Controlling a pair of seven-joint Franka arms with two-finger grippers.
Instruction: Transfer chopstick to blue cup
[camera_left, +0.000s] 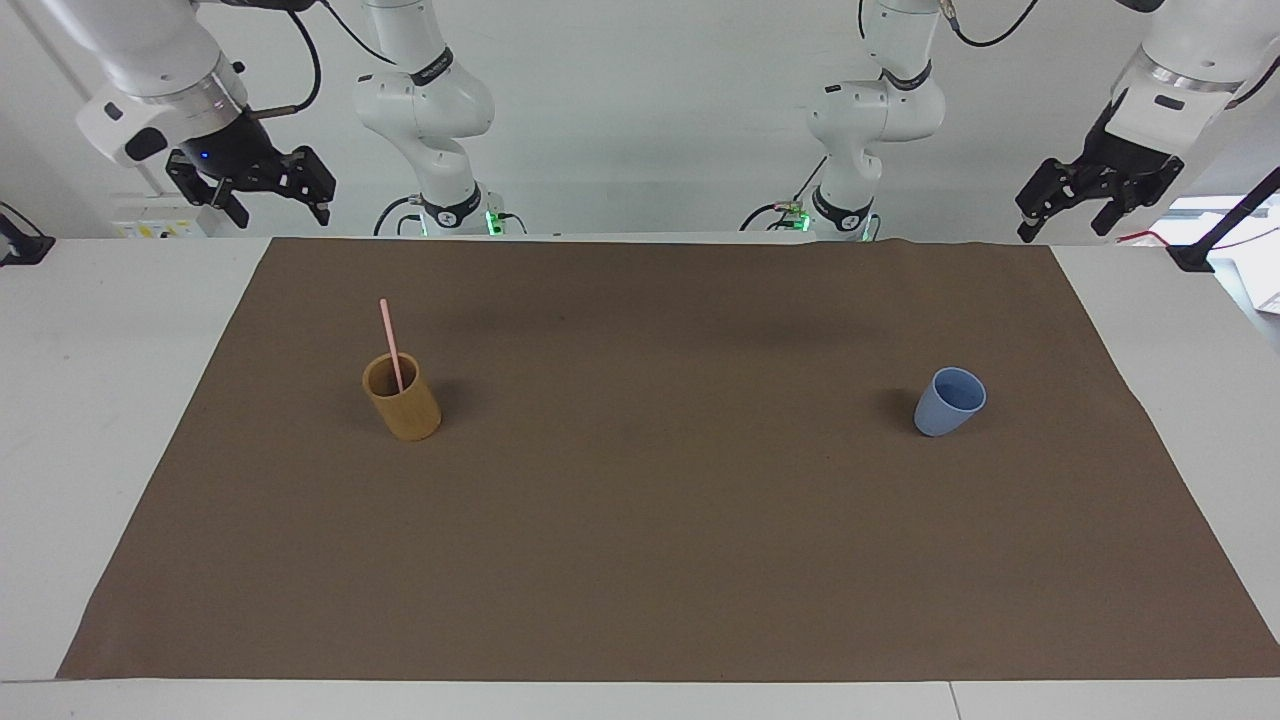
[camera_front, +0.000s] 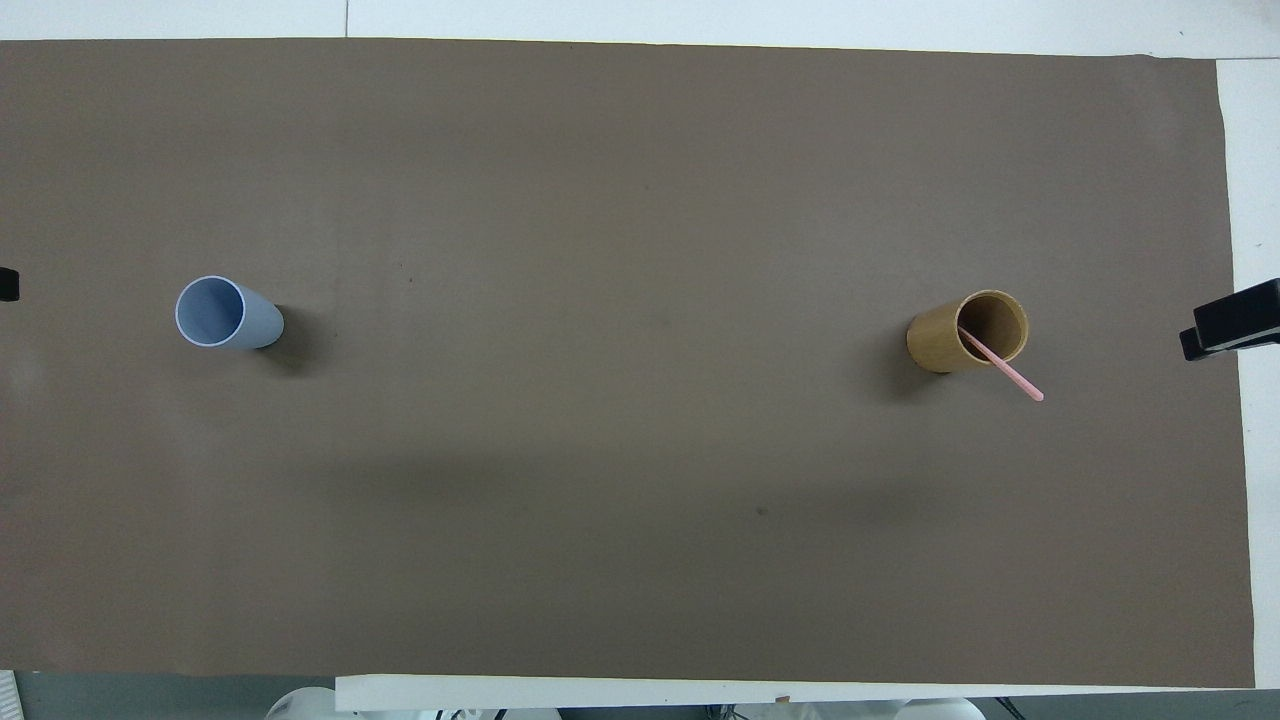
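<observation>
The pale-pink chopstick (camera_left: 390, 345) stands leaning in the tan cup (camera_left: 405, 405) toward the right arm's end of the table; in the overhead view the chopstick (camera_front: 1005, 368) leans over the tan cup's (camera_front: 940, 345) rim toward the robots. The blue cup (camera_left: 945, 405) stands upright and empty toward the left arm's end, and shows in the overhead view too (camera_front: 225, 315). My right gripper (camera_left: 278, 212) is open, raised over the middle of the mat's side edge, apart from the tan cup. My left gripper (camera_left: 1062, 225) is open, raised by the middle of the mat's other side edge.
A brown mat (camera_left: 640, 520) covers most of the white table. Only the grippers' tips show at the overhead view's side edges, the right gripper (camera_front: 1230, 330) and the left gripper (camera_front: 5, 285). Both arm bases stand at the robots' edge of the table.
</observation>
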